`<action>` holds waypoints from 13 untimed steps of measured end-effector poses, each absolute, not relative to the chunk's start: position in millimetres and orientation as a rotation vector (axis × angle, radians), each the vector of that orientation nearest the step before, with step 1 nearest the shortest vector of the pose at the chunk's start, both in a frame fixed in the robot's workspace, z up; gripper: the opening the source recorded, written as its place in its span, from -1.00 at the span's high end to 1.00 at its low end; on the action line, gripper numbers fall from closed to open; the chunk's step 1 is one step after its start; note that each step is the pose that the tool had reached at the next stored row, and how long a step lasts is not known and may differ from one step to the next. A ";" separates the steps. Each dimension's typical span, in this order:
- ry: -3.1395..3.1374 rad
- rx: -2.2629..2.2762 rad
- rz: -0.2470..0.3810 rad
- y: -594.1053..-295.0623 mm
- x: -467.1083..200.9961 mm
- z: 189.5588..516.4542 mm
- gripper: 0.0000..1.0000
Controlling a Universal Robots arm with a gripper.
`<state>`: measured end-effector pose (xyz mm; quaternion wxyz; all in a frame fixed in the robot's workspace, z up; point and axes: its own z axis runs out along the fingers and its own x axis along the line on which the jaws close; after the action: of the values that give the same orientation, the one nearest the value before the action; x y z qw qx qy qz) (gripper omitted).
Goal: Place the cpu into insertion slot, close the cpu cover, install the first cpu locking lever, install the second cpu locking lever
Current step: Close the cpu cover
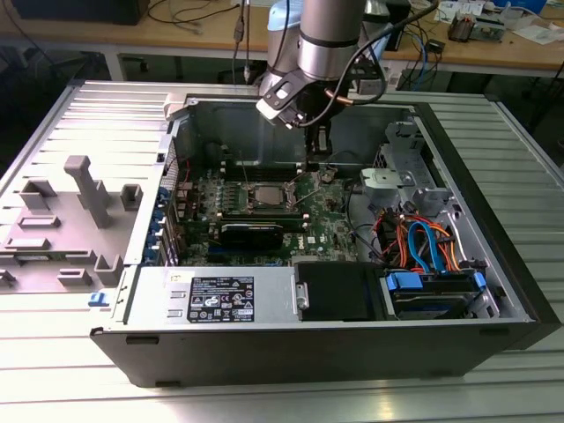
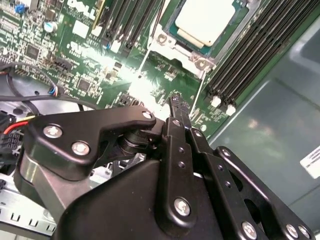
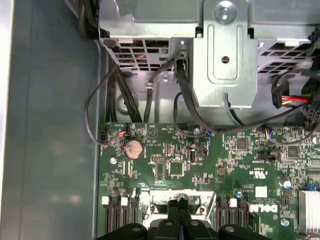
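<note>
While the gripper [image 2: 178, 104] hangs with its fingers pressed together and nothing between them, its tip sits just above the motherboard [image 2: 90, 60], near a corner of the cover [image 2: 169, 27]. The cover stands open, tilted away from the cpu [image 2: 207, 20], which sits between banks of memory slots [image 2: 250, 55]. In the exterior view, the gripper is just to the exterior view's right of the cpu, inside the open case [image 1: 308, 352].

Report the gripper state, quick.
Gripper: closed, holding nothing, hovering over the motherboard near the chip.
</note>
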<state>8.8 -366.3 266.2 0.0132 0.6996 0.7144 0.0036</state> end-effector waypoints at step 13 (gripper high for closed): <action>2.226 2.179 0.010 -366.2 40.1 252.3 0.79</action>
<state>40.1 -366.2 252.3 0.0135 0.6995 0.7145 0.0031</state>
